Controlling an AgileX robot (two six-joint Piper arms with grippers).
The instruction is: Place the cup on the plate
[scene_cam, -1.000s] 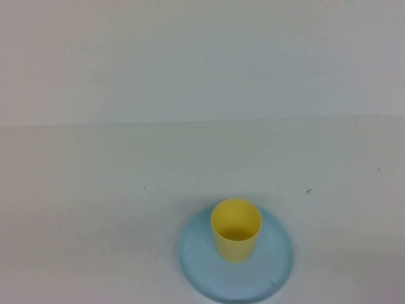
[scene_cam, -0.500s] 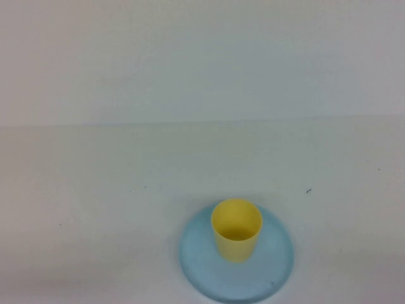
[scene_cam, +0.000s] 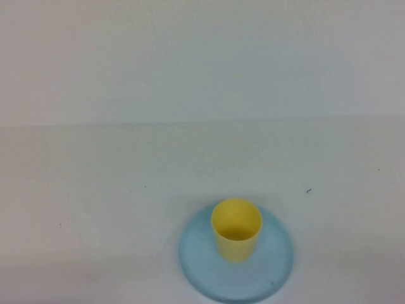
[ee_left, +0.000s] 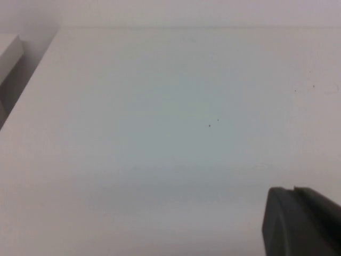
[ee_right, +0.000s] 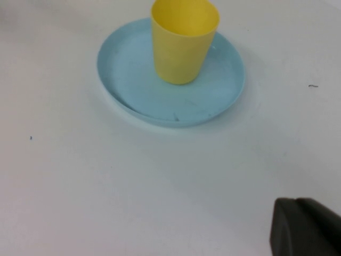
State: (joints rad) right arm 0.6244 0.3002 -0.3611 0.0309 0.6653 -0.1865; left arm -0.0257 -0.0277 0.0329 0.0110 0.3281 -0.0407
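Note:
The yellow cup (scene_cam: 236, 229) stands upright on the light blue plate (scene_cam: 202, 263) near the table's front edge, a little right of centre. In the right wrist view the cup (ee_right: 183, 40) stands on the plate (ee_right: 128, 74), well away from my right gripper (ee_right: 295, 200), which is shut, empty and clear of both. My left gripper (ee_left: 293, 189) is shut and empty over bare white table. Neither arm shows in the high view.
The white table (scene_cam: 126, 190) meets a white back wall (scene_cam: 190, 57). In the left wrist view the table's edge (ee_left: 32, 80) and a pale box corner (ee_left: 8, 50) show beyond it.

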